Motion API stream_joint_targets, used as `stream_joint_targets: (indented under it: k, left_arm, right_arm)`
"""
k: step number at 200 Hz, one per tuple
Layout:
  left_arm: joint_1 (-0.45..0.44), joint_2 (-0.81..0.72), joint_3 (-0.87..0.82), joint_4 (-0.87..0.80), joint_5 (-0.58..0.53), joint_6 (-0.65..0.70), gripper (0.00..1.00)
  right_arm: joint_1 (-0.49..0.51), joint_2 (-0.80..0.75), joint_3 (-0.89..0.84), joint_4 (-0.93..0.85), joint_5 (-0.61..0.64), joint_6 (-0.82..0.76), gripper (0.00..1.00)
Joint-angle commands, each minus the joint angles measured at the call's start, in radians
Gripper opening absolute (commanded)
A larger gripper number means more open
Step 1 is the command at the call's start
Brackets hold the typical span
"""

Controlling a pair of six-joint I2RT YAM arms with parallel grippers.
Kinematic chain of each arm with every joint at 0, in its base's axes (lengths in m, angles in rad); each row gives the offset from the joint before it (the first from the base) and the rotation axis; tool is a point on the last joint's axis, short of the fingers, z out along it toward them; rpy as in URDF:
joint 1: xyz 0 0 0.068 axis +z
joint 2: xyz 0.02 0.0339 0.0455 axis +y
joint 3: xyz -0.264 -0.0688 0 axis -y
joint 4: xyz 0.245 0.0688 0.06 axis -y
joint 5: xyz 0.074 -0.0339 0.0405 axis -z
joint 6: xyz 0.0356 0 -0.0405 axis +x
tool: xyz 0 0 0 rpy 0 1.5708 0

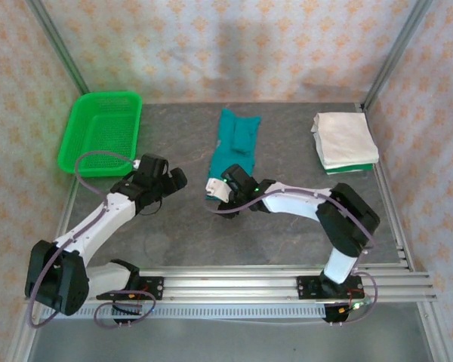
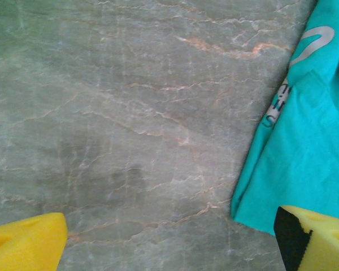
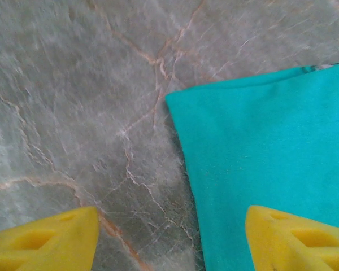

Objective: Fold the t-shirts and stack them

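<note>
Your left gripper: yellow fingers wide apart, empty, over grey stone-patterned table. Your right gripper: fingers apart, empty, at near edge of folded teal cloth t-shirt, mid-table. Far right: stacked folded white t-shirts.

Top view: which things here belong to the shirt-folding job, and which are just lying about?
Part of the job:
teal shirt
stack of folded shirts

Just lying about:
green basket
</note>
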Motion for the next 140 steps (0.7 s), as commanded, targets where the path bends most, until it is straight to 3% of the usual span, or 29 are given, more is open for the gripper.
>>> stream_joint_targets:
  k: [1, 45, 140]
  left_arm:
    - [0.02, -0.025, -0.028, -0.058, -0.047, 0.031, 0.96]
    - [0.027, -0.024, -0.049, -0.046, -0.04, 0.027, 0.96]
    - [0.034, 0.0, -0.039, -0.034, -0.034, 0.032, 0.96]
  right_arm:
    - [-0.004, 0.06, 0.08, -0.098, 0.025, -0.106, 0.65]
    - [-0.031, 0.143, 0.156, -0.119, 0.056, -0.12, 0.52]
    - [-0.06, 0.21, 0.222, -0.211, 0.059, -0.158, 0.5]
